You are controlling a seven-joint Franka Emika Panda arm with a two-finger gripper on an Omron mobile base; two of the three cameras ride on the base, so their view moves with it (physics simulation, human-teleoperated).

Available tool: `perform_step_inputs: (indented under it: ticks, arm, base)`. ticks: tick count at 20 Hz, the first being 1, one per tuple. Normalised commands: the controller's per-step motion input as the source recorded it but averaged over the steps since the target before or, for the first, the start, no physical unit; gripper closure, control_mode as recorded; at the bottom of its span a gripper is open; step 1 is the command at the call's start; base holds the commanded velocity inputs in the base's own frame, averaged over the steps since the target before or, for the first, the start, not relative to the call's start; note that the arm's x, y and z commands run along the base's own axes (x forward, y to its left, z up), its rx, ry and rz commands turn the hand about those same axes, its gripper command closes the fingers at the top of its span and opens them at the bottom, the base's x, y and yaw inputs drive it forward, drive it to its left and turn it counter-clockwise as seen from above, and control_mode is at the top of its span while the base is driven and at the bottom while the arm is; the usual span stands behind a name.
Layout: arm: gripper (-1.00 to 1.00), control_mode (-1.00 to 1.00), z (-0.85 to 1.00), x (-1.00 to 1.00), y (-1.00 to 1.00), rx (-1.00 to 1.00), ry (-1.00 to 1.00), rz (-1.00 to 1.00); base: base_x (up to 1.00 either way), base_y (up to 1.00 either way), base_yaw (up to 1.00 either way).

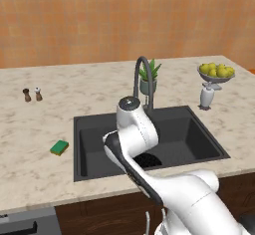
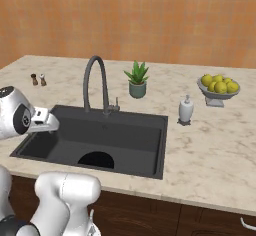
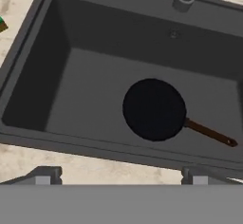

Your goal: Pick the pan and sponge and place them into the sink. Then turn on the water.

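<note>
The pan lies flat on the floor of the sink, its brown handle pointing away from the tap's side wall, so the first placing looks done; the sponge is the step now in hand, lying on the table just beside the sink's left rim. The gripper hangs above the sink's near rim, its tips spread wide and holding nothing. The next move, as I judge it, calls for swinging left of the sink, coming down over the sponge and closing across its short sides; the water comes after. Counted: one pan, one sponge, one sink, one tap; beyond the sink, one potted plant, one soap dispenser, one bowl of lemons, two small shakers.
</note>
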Motion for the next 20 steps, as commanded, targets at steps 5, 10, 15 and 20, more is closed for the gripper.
perform_step_inputs:
  ticks: [5,10,15,20]
  arm:
    - [-1.0,-1.0,0.0,0.91,0.89,0.07,0.0,-0.06]
    - [-1.0,-1.0,0.04,0.99,0.67,0.16,0.06,-0.01]
    - [-1.0,-1.0,0.0,0.92,0.38,0.12,0.06,-0.04]
    - [-1.0,-1.0,-0.02,0.51,0.23,0.0,0.04,-0.11]
  base:
    - [0.0,0.0,0.0]
    - [0.0,0.0,0.0]
    - [0.0,0.0,0.0]
    - [0.0,0.0,0.0]
